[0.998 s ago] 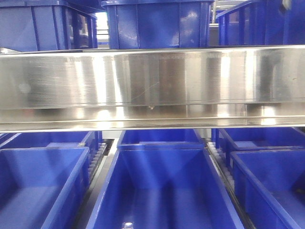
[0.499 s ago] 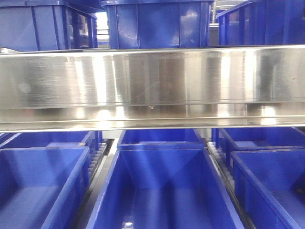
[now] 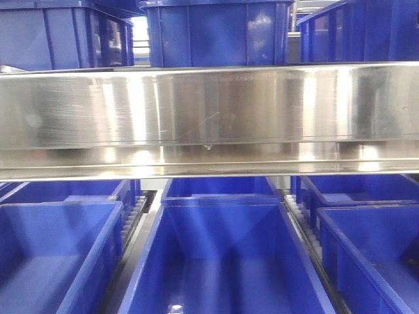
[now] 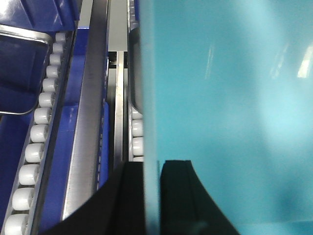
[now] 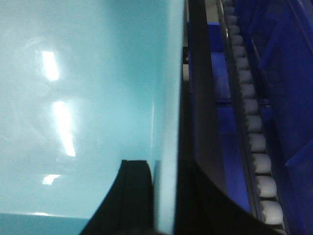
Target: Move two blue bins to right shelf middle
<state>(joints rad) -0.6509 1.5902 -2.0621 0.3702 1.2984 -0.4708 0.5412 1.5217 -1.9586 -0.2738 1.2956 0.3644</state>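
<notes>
Aqua-blue bin (image 4: 230, 98) gripped by its walls beside the shelf's roller lanes.
Both wrist views are filled by the bin's smooth pale wall. A steel shelf beam (image 3: 209, 118) is seen across the front view, with deep-blue bins (image 3: 219, 261) ranked above and below it. The left gripper (image 4: 151, 171) is clamped over one wall edge and the right gripper (image 5: 164, 169) over another, a black finger on each face. Just beside the bin, white rollers (image 4: 39, 117) are seen.

A: What's the pale aqua-blue plastic bin (image 4: 230, 98) like?
B: Smooth and glossy, with lights glinting off it. My black fingers (image 4: 178, 196) look matt.
A: And the shelf?
B: The brushed-steel shelf rail (image 3: 209, 111) is shiny and finely scratched, the deep royal-blue plastic bins (image 3: 222, 255) glossy, the white plastic rollers (image 4: 36, 132) smooth.
</notes>
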